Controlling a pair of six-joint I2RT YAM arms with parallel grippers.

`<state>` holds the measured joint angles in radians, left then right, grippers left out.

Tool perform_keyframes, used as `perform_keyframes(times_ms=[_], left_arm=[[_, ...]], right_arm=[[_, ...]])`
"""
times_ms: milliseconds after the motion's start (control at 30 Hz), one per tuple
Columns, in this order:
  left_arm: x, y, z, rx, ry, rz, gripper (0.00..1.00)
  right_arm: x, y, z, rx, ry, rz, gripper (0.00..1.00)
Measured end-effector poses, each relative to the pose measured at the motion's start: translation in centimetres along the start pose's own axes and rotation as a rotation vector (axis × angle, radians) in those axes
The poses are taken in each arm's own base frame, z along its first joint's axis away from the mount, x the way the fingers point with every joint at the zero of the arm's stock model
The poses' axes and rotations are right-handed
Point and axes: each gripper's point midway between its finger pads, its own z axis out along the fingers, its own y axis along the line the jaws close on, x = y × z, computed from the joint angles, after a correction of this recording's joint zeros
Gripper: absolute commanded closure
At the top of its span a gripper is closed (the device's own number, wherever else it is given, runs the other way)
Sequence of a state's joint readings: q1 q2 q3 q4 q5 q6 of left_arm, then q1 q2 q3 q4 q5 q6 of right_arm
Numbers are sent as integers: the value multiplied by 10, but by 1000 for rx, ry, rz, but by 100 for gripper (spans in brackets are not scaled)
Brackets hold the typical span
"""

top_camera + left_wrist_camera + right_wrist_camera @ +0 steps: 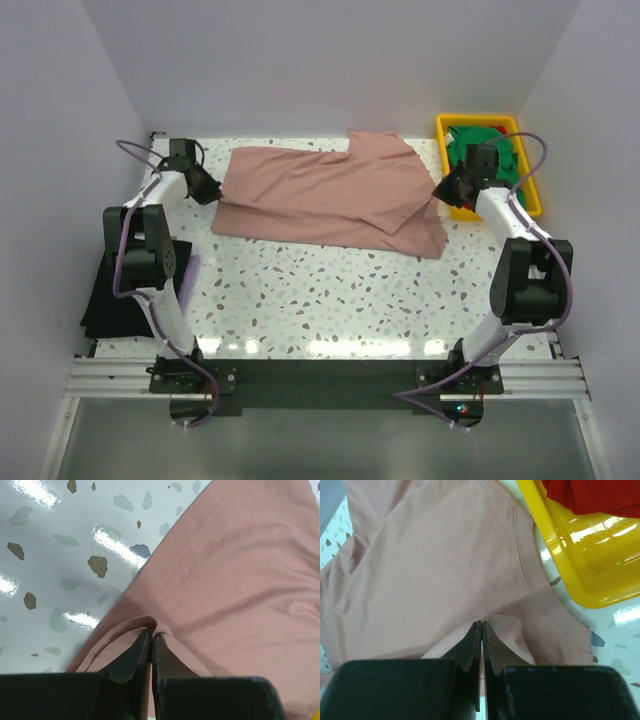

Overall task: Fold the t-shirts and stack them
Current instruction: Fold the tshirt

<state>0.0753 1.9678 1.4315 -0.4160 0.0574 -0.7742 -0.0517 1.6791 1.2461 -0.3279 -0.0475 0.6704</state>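
Clamping pink t-shirt (pixel 330 195): right gripper (pixel 482 627) pinches cloth beside yellow tray (pixel 478 119), left gripper (pixel 151 635) pinches edge farthest from it.

i count four t-shirts: one pink t-shirt (pixel 330 195), one black t-shirt (pixel 105 295), one green t-shirt (pixel 510 155), one red t-shirt (pixel 590 495). i also see one yellow tray (pixel 555 535), one table (pixel 330 290), and two arms: left arm (pixel 150 250), right arm (pixel 525 275).
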Motion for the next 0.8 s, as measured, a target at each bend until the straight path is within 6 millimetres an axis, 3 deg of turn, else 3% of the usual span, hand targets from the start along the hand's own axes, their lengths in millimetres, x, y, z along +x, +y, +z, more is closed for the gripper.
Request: perform_keyframes(times_ms=[333,800], left_arm=[[-4,-2,13,-6,7,-1,93],[-2,0,23,-15,17,-3,94]], right_arm=[[-1,1,16,6,16,0,100],[-26,30,29,-64,0,-4,100]])
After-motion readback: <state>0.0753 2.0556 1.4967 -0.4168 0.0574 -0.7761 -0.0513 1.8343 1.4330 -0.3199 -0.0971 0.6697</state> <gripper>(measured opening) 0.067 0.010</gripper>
